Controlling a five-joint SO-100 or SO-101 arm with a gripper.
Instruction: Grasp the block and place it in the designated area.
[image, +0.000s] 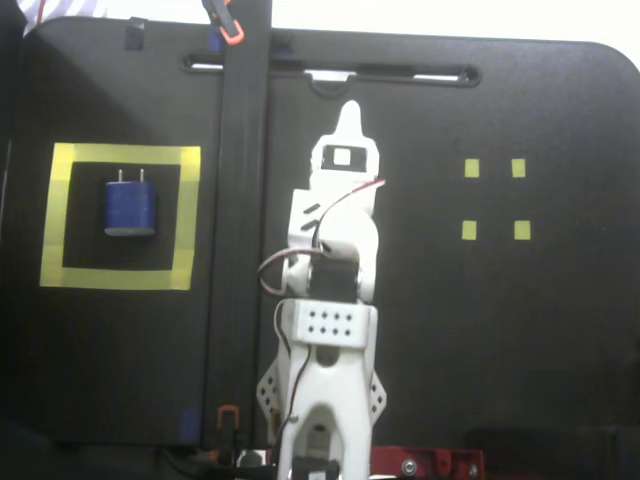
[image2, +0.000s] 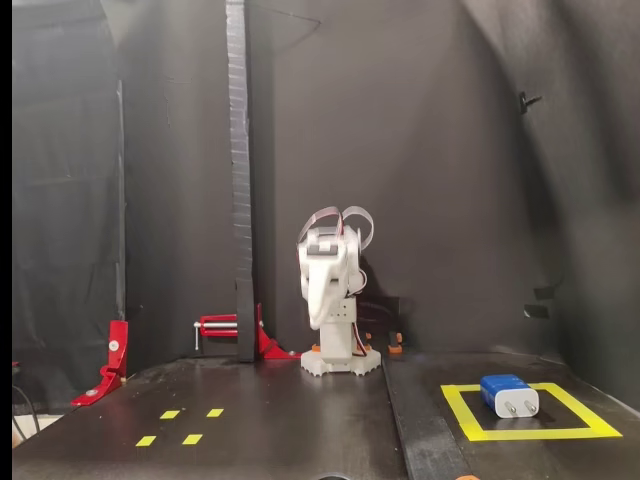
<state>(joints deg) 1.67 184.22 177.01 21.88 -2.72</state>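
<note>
No legible txt, labels, nos. or signs in either view.

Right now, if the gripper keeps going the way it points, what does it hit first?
Probably the bare table. The gripper points forward and down from the folded arm, at open black surface ahead of the base. The block and its yellow square lie well off to the side. Depth is hard to judge.
</note>
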